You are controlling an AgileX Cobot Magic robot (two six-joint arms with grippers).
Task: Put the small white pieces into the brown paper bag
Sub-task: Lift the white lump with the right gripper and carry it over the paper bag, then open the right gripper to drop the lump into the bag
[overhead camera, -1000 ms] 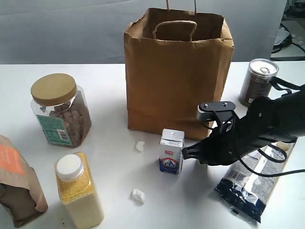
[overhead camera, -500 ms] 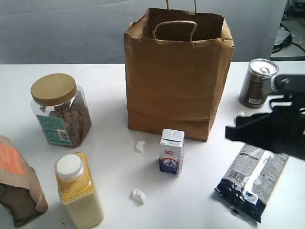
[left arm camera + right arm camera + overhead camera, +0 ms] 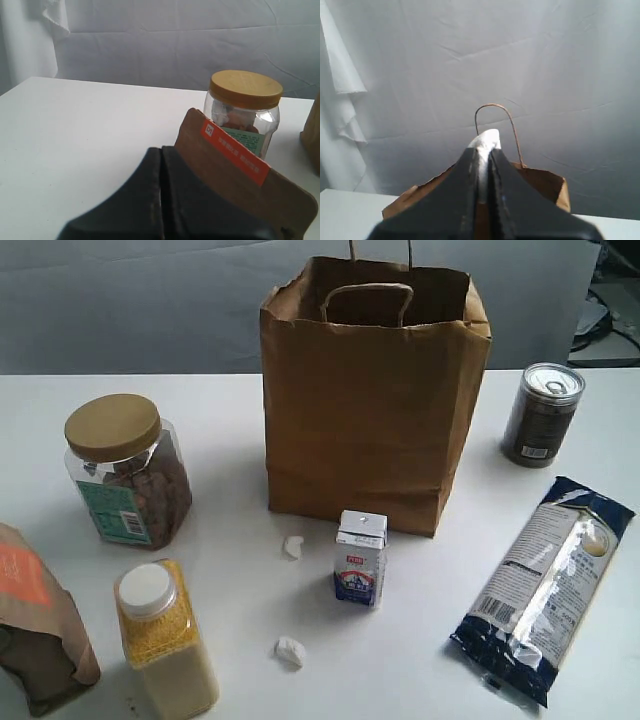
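Observation:
The brown paper bag stands upright and open at the back middle of the table. Two small white pieces lie in front of it: one left of the milk carton, another nearer the front edge. Neither arm shows in the exterior view. In the right wrist view my right gripper is shut on a third white piece, which pokes out past the fingertips, with the bag and its handle behind it. My left gripper is shut on nothing, beside the brown pouch.
A small white-and-blue carton stands before the bag. On the left are a tan-lidded jar, a bottle of yellow grain and an orange-labelled pouch. A can and a dark blue packet are on the right.
The right arm, low beside the carton a second ago, has drawn away to the right and left the exterior view. The two pieces on the table have not moved.

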